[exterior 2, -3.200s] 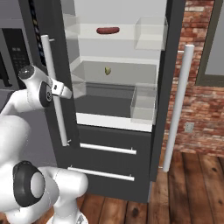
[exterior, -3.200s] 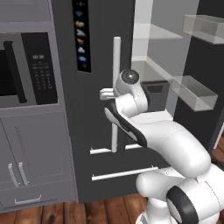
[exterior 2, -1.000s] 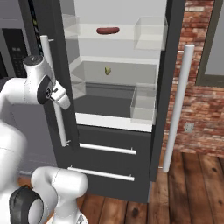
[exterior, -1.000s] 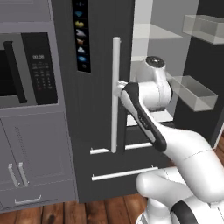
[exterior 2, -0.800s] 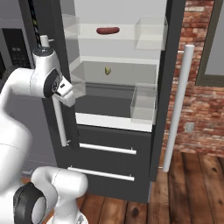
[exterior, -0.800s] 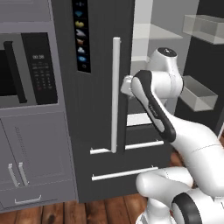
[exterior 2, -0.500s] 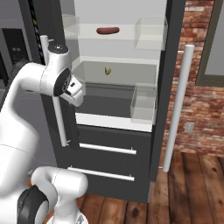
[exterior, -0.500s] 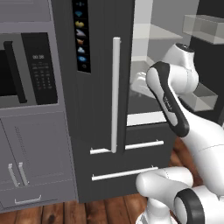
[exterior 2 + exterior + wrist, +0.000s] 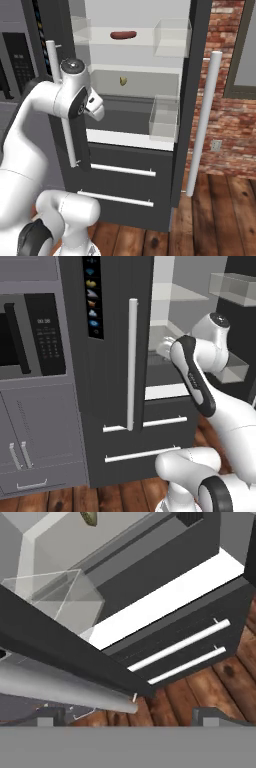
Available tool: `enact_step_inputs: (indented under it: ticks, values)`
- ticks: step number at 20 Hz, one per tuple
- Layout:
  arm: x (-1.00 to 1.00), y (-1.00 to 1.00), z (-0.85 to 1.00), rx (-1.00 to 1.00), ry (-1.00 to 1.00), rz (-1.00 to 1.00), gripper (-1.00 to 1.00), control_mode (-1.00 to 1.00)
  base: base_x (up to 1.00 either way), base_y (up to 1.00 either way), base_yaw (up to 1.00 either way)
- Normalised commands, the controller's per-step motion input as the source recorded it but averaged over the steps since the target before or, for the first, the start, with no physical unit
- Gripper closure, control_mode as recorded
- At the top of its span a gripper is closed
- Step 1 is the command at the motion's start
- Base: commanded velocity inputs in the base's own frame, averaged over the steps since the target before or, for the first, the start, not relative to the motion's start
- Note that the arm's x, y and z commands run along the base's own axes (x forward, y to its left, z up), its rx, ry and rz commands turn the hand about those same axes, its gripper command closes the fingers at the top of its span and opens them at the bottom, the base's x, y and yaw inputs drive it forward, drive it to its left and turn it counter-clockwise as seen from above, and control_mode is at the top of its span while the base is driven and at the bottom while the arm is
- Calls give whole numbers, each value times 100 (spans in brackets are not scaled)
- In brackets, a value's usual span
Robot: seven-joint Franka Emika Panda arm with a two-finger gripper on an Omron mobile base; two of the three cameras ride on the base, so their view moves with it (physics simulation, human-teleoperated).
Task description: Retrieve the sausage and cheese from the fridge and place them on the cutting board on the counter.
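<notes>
Since the earlier frames the arm has swung from the left door's handle to in front of the open fridge (image 9: pixel 131 165), its empty gripper (image 9: pixel 96 109) spread wide for a grab, with the sausage (image 9: pixel 123 35) upper centre, the cheese (image 9: pixel 123 80) one shelf below, and a clear bin (image 9: pixel 164 117) apparently holding nothing.

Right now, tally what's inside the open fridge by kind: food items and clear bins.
Sausage: 1
Cheese: 1
Clear bins: 4
Total: 6
</notes>
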Motion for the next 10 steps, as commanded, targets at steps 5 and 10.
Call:
enact_step_inputs:
  ticks: [5, 10]
  values:
    - [32, -35, 0, 4, 2, -34, -100, -100, 0, 0, 0]
    - [33, -30, 7, 14, 13, -15, -100, -100, 0, 0, 0]
